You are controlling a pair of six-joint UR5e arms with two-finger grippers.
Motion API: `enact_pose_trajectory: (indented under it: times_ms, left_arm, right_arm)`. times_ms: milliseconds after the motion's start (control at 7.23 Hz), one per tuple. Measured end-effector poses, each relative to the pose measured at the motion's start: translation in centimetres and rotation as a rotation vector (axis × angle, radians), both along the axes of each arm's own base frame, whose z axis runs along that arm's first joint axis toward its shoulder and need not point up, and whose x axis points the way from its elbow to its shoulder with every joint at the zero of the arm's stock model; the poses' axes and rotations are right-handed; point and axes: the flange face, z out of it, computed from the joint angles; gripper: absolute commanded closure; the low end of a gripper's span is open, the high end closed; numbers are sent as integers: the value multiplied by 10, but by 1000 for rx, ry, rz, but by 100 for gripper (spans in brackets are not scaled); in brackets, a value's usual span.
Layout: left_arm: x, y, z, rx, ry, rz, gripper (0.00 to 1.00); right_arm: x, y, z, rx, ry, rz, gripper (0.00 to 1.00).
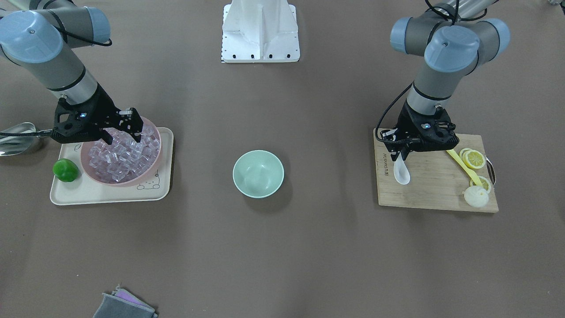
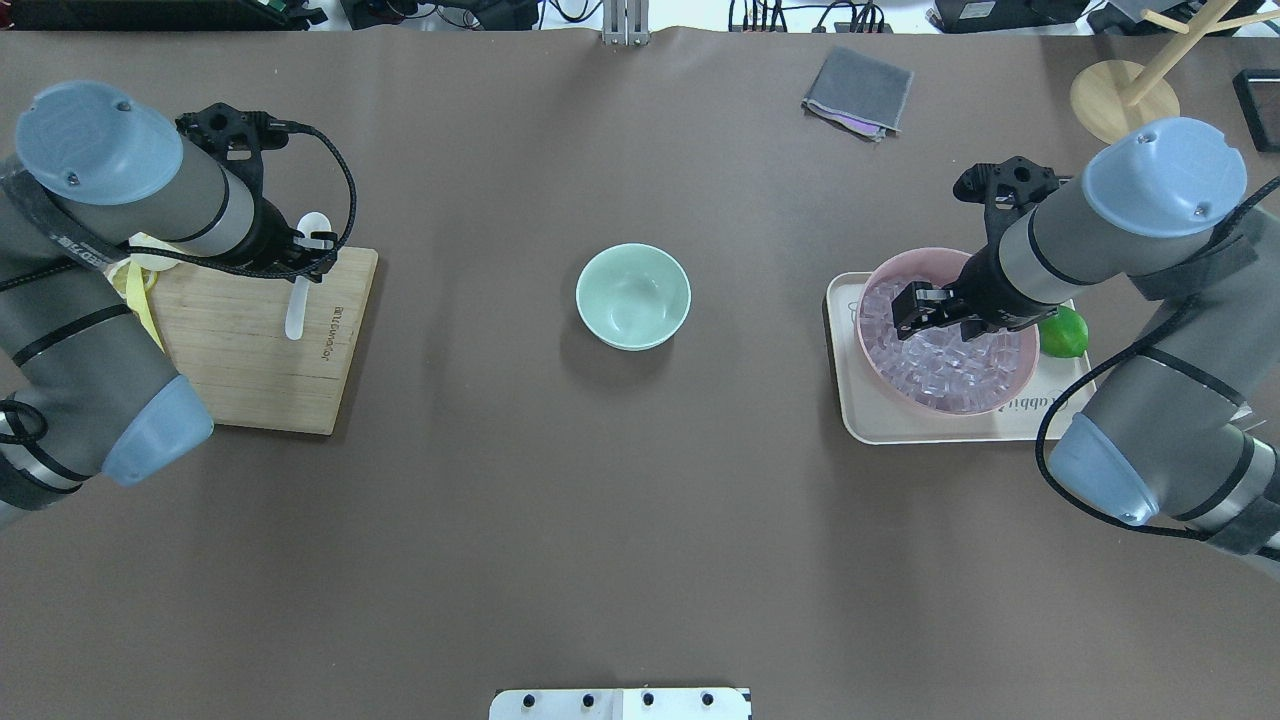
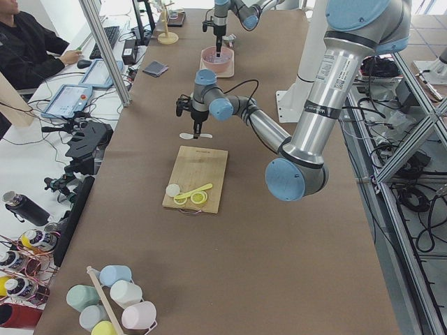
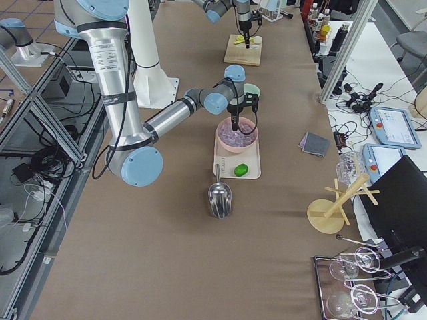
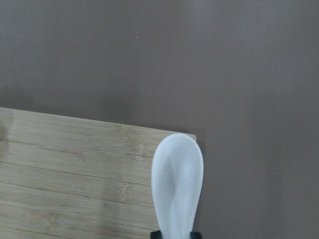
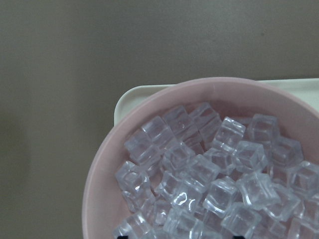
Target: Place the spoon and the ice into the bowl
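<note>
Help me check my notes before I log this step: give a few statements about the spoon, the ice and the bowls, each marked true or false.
1. The mint-green bowl already holds ice cubes. False: it is empty. The cubes fill the pink bowl on the tray.
2. The left tool grips the spoon by its handle. True.
3. The right tool is over the pink bowl, open. True.
4. The spoon's scoop lies inside the pink bowl. False: it is over a corner of the wooden board, on the other side of the mint-green bowl.
</note>
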Motion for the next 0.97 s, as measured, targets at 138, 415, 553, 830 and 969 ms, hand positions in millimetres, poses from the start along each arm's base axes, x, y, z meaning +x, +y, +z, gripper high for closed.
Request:
enact_pose_trajectory:
  times_ms: [138,415,553,830,969]
  left_arm:
    - [0,0,0,0,0,0,100]
    - [-1,0,0,1,1,-1,100]
    - [-1,0,-1,2,1,-1,100]
    - [-1,0,0,1,-1,-1,100]
    - [-1,-1,1,1,-2,0,100]
  right_arm:
    - [-5,3,1,-7,3,-1,37]
    - [-15,6,6,-8,16,-8,37]
    - [-20,7,8,-5,24,-11,37]
    - [-26,5,6,12,30,-18,39]
    - [-24,1,3,43,29,-34,39]
